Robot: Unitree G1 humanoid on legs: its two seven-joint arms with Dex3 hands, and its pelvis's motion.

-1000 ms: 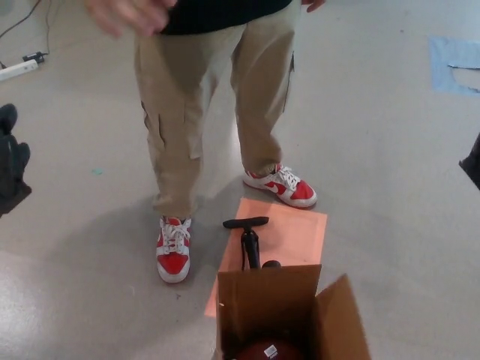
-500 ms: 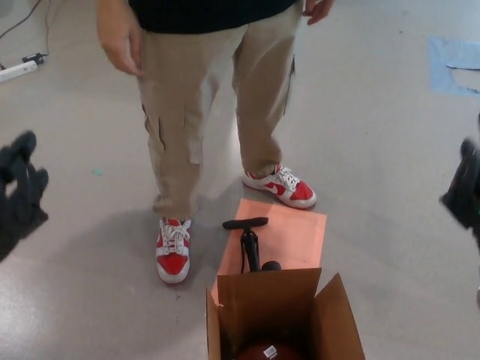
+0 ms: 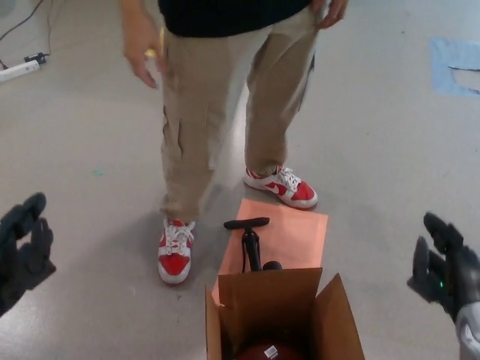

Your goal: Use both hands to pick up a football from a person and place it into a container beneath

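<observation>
My left hand [image 3: 22,251] low at the left edge, fingers spread, empty | my right hand [image 3: 442,266] opposite, fingers apart, empty | football [image 3: 268,351] sits inside the cardboard box [image 3: 262,304] | person [image 3: 225,105] stands just beyond, hands down

robot hands: you see two, a left hand [image 3: 22,251] and a right hand [image 3: 442,266], either side of the cardboard box [image 3: 281,315]
boxes: one
footballs: one football [image 3: 266,351], inside the box
red shoes [image 3: 174,251]: two, beyond the box
pumps: one pump [image 3: 250,244], just behind the box
orange mats: one orange mat [image 3: 289,236], behind the box
</observation>
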